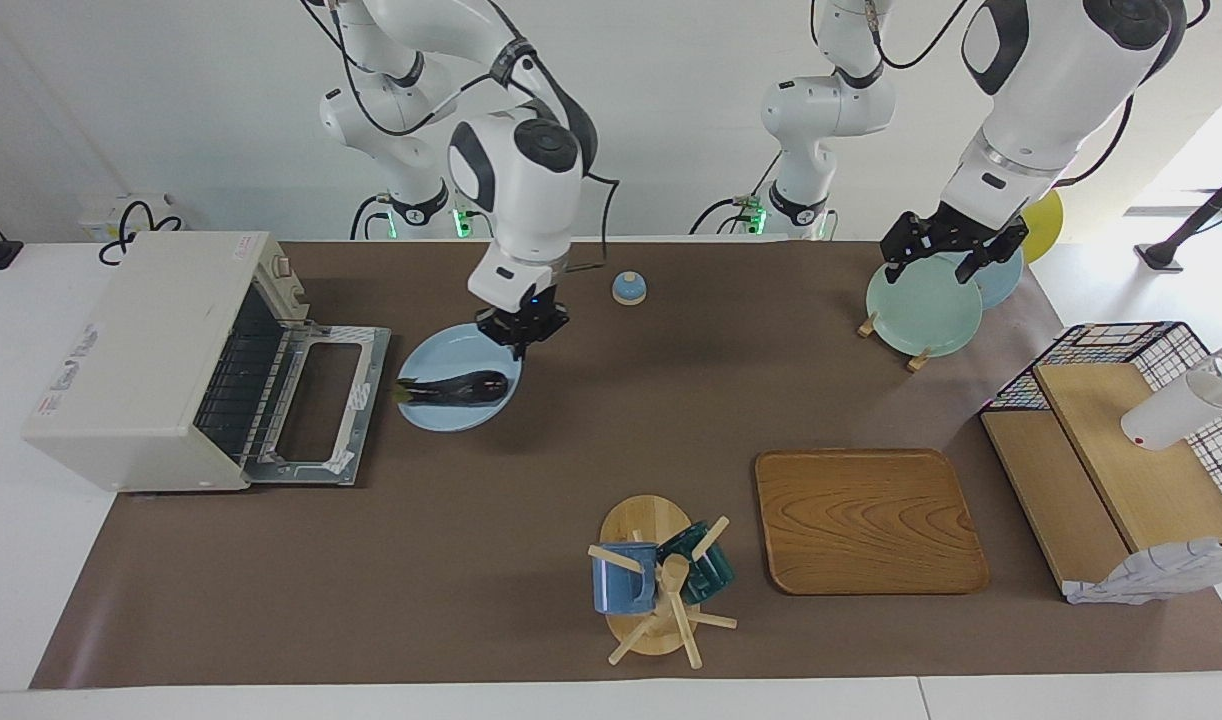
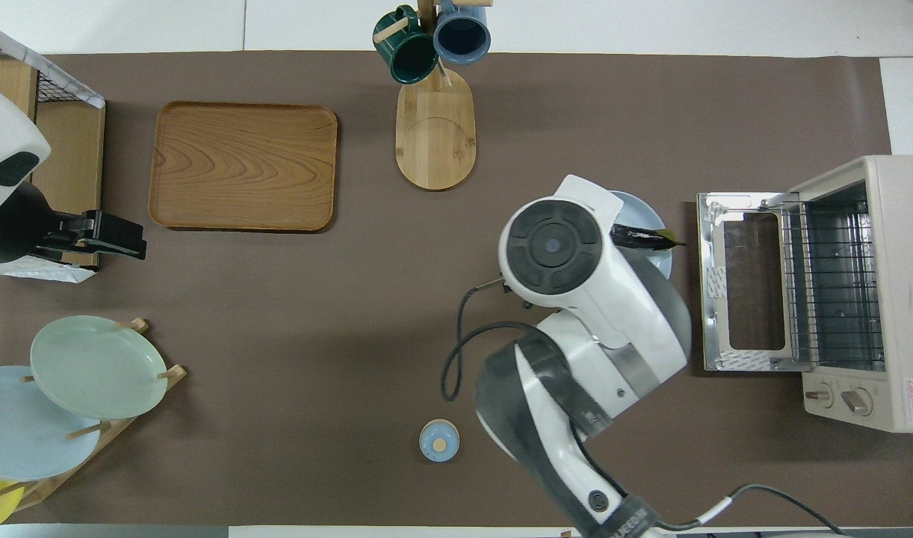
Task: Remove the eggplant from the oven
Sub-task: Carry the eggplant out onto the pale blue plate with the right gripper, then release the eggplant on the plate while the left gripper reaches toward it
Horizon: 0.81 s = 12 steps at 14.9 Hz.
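While off oven, eggplant (image 1: 456, 388) on plate (image 1: 441, 355)

Right arm hides most of the eggplant (image 2: 643, 237) and its plate (image 2: 654, 258) overhead

A brown mat (image 1: 571, 450) covers the white table (image 1: 11, 450) before a white wall (image 1: 671, 120).

Glossy purple-black eggplant (image 1: 458, 389) with green stem on a pale blue plate (image 1: 441, 415), cream-white oven (image 1: 146, 360) with dark glass door, brown bench cover (image 1: 531, 470), wood-grain tray (image 1: 866, 520), blue mug (image 1: 623, 578) and dark green mug (image 1: 706, 565), mint plate (image 1: 921, 305), black gripper (image 1: 519, 338) on white arm
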Each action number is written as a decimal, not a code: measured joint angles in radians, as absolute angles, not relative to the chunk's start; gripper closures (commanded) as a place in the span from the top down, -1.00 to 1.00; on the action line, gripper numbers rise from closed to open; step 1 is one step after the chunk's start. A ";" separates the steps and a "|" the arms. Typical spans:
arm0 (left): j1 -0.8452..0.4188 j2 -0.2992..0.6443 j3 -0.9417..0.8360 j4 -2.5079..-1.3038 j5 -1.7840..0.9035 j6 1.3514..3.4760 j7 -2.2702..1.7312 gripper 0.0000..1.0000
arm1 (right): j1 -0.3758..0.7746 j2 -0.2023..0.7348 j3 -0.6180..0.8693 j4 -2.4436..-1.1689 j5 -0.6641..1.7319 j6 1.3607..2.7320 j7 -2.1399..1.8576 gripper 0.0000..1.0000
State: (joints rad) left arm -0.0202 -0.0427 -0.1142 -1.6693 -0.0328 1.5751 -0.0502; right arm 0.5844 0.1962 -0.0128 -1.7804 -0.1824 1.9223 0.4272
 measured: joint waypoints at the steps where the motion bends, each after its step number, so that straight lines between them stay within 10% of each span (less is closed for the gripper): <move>1: -0.020 -0.043 -0.114 -1.669 -0.033 1.577 -0.050 1.00 | 0.624 0.252 -0.013 -1.704 -0.170 1.890 0.478 -1.00; 6: -0.010 -0.043 -0.111 -1.669 -0.033 1.594 -0.050 1.00 | 0.737 0.555 0.025 -1.372 -0.134 1.905 0.731 -1.00; 12: -0.004 -0.043 -0.110 -1.669 -0.033 1.616 -0.050 1.00 | 0.750 0.597 0.034 -1.461 -0.102 2.145 0.779 -0.68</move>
